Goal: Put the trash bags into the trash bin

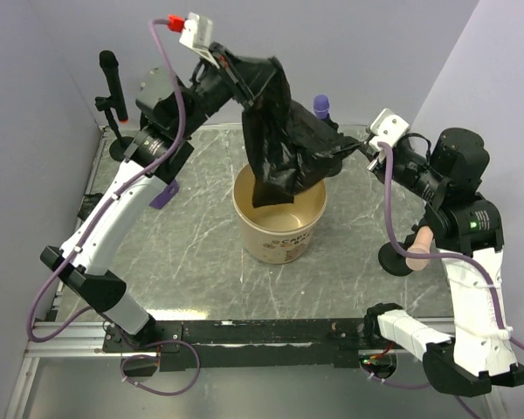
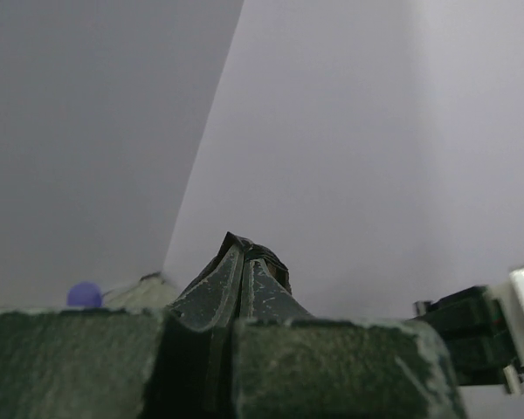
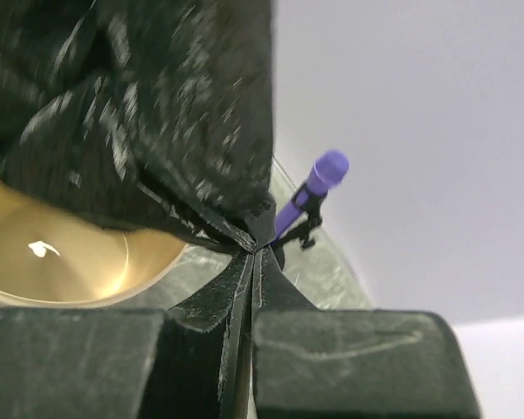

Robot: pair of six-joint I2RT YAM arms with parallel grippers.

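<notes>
Trash bag hangs above the tabletop's centre, its lower end dipping inside the trash bin. Your left gripper, raised toward the far edge, clenches its top corner. Your right gripper pinches its right-hand edge beside the rim, fingers fully closed.

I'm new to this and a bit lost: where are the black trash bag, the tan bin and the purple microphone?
trash bag (image 1: 275, 144), top external view, middle of the hanging film.
trash bin (image 1: 279, 246), top external view, printed outer wall.
purple microphone (image 3: 329, 168), right wrist view, its head.
</notes>
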